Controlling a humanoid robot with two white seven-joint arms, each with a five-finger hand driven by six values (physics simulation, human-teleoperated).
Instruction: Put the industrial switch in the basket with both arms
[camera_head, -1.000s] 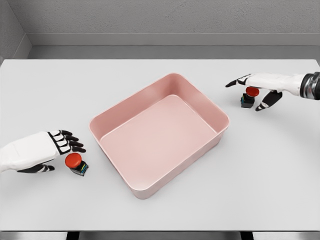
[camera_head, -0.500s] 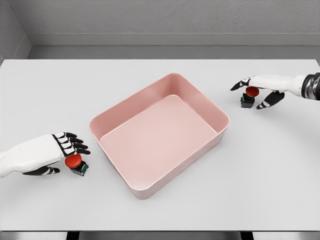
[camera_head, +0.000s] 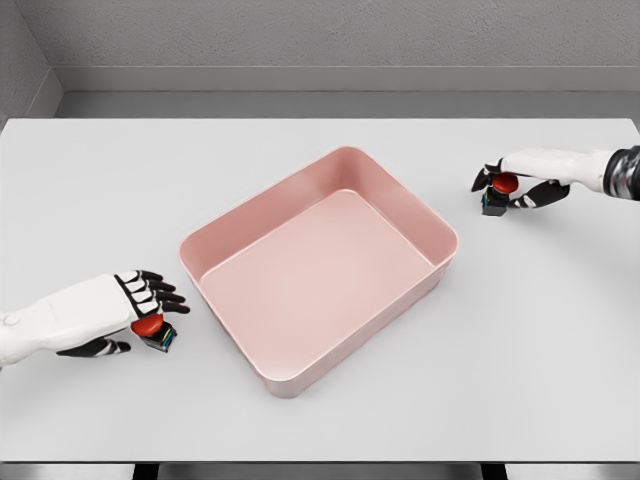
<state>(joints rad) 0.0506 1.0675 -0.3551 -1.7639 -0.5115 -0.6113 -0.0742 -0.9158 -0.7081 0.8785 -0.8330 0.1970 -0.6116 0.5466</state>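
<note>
Two industrial switches with red mushroom buttons on black bases stand on the white table. One switch (camera_head: 157, 337) is at the lower left, and my left hand (camera_head: 150, 320) hovers over its button with the fingers stretched out and the thumb to the near left of it. The other switch (camera_head: 495, 205) is at the right. My right hand (camera_head: 497, 190) is curled around it, with fingers on the far side and thumb on the near side. The empty pink basket (camera_head: 360, 335) sits in the middle between them.
The table (camera_head: 540, 350) has a grey wall behind it, and its front edge runs along the bottom of the view. Each switch stands roughly a hand's width from the basket's nearest wall.
My left hand has slid right and now covers part of the left switch's button. My right hand's fingers, spread before, have curled in around the right switch.
</note>
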